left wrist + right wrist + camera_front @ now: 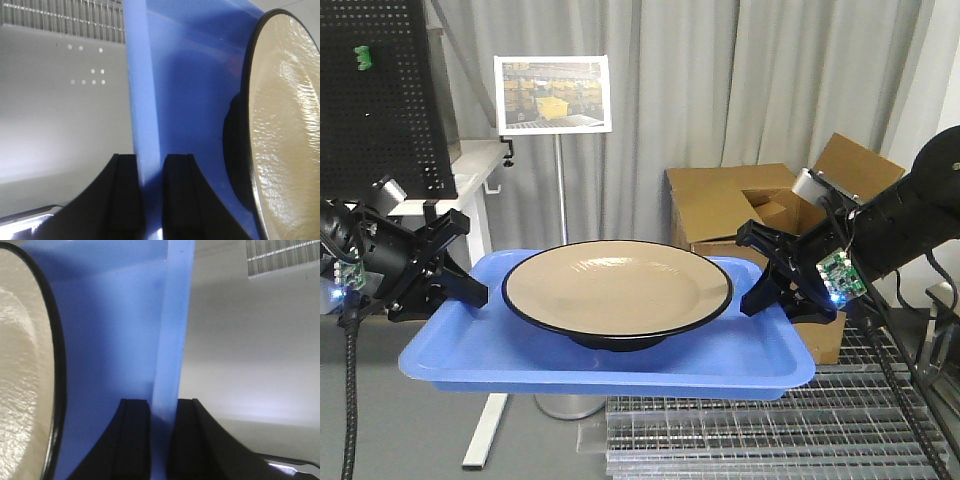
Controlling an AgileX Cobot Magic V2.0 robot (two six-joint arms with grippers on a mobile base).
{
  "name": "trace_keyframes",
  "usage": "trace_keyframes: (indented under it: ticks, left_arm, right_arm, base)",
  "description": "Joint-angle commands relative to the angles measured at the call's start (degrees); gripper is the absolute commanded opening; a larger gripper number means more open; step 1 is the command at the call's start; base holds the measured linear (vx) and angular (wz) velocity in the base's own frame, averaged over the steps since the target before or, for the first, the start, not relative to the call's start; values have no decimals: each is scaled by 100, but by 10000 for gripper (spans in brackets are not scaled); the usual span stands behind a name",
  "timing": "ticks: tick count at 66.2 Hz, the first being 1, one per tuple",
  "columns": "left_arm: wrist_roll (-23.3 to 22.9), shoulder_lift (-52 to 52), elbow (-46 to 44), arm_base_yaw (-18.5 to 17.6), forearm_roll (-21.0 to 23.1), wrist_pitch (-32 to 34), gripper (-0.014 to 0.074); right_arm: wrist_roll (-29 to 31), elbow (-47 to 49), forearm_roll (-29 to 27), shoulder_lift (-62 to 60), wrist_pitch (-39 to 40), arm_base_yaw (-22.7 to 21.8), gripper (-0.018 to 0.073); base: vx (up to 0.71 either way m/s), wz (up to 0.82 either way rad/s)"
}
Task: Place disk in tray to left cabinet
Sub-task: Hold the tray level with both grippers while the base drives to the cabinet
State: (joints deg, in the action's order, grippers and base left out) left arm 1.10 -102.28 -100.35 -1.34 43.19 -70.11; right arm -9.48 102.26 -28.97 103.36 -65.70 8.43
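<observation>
1. Left end effector (463, 268): nearly closed, pinching the left short rim of the tray (620, 365). In the left wrist view the left end effector (151, 159) has one black finger (125, 190) outside the rim and the other inside. Only the rim's thickness sits between them.
2. Right end effector (757, 270): same narrow grip on the right short rim. In the right wrist view the right end effector (160, 402) has its fingers (134, 435) straddling the rim and touching it on both sides.
3. The tray is held level between the two arms. It is above and partly in front of a wire grating (750, 430) at the lower right.
4. Tray: blue plastic, rectangular, with rounded corners and a raised rim. Its smooth matte floor (185, 100) and wall (115, 330) show up close.
5. The plate (615, 285) sits about centre in the tray, upright on its dark foot. It is close to both end effectors.
6. Plate: round and shallow, with a glossy beige face and a thin black edge. The face looks slightly rippled under the light in both wrist views (285, 125) (20, 365), and the underside is black.
7. Background: grey pleated curtain (720, 80), open cardboard box (740, 205), black pegboard (380, 90) and a photo sign on a thin pole (552, 95).
</observation>
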Motion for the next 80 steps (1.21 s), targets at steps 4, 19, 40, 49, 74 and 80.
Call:
trace_keyframes:
  ticks: [4, 19, 40, 49, 74, 80]
  left_arm:
    - [-62, 334, -218, -173, 1128, -161, 0]
    - [-62, 334, -218, -173, 1128, -166, 0]
    - [-62, 334, -218, -173, 1128, -166, 0]
    - [-62, 334, -218, -173, 1128, -166, 0]
    - [-62, 334, -218, -173, 1128, -166, 0]
    - [-62, 334, -218, -173, 1128, -166, 0]
  right_arm:
    - [33, 216, -950, -343, 208, 133, -4]
    - [33, 216, -950, -343, 208, 133, -4]
    - [33, 216, -950, -343, 208, 133, -4]
    - [33, 216, -950, -343, 208, 133, -4]
    - [33, 216, -950, -343, 208, 133, -4]
    - [33, 216, -950, -343, 208, 133, -4]
  base:
    - [44, -6]
    - [38, -11]
    - [27, -35]
    - [20, -58]
    - [17, -68]
    - [17, -67]
